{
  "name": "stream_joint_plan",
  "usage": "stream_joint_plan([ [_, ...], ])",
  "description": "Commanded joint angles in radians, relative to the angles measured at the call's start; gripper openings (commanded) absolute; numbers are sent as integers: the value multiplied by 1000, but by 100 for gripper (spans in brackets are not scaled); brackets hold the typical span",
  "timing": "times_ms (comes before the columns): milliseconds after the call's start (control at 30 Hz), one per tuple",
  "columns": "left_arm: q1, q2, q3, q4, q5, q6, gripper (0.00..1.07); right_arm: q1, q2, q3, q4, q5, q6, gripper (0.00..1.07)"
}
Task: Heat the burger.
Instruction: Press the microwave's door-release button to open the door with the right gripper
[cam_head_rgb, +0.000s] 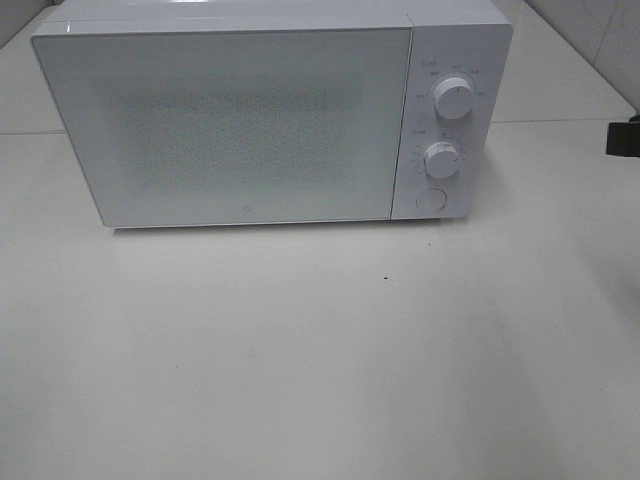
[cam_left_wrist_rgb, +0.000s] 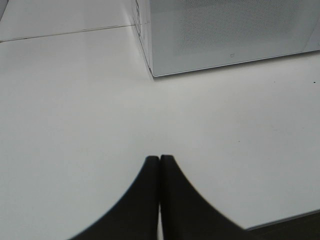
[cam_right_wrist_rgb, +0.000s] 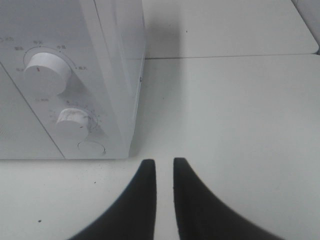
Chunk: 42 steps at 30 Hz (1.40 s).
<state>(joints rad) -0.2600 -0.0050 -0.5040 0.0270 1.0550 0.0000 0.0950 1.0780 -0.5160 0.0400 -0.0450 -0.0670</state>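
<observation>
The burger is out of view in all three views. A white microwave (cam_head_rgb: 250, 120) stands at the back of the table with its door (cam_head_rgb: 230, 125) closed, and nothing shows through the frosted window. My left gripper (cam_left_wrist_rgb: 159, 159) is shut with its fingertips touching and nothing between them. It hovers over bare table in front of the microwave's left corner (cam_left_wrist_rgb: 152, 75). My right gripper (cam_right_wrist_rgb: 164, 162) has a narrow gap between its fingers and holds nothing. It sits just right of the microwave's control panel, near the lower knob (cam_right_wrist_rgb: 73, 121) and round button (cam_right_wrist_rgb: 91, 148).
The control panel carries an upper knob (cam_head_rgb: 455, 98), a lower knob (cam_head_rgb: 441, 159) and a round button (cam_head_rgb: 430, 199). A dark piece of the right arm (cam_head_rgb: 625, 135) pokes in at the right edge. White table (cam_head_rgb: 320, 350) stretches in front of the microwave.
</observation>
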Motion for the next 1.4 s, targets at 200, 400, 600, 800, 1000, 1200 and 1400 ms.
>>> stream_joint_plan([
  [200, 2, -20, 4, 2, -15, 0, 0, -3, 157, -5, -3, -221, 3, 0],
  [400, 2, -20, 4, 2, -15, 0, 0, -2, 278, -5, -4, -367, 74, 0],
  [600, 2, -20, 4, 2, -15, 0, 0, 20, 382, -5, -40, -423, 183, 0],
  [800, 2, -20, 4, 2, -15, 0, 0, 137, 461, -10, -82, -484, 184, 0],
  [1000, 2, -20, 4, 2, -15, 0, 0, 242, 528, -35, -82, -486, 188, 0],
  [1200, 2, -20, 4, 2, -15, 0, 0, 328, 607, -97, -81, -485, 257, 0],
  [1400, 2, -20, 4, 2, -15, 0, 0, 334, 673, -110, -78, -562, 478, 0],
])
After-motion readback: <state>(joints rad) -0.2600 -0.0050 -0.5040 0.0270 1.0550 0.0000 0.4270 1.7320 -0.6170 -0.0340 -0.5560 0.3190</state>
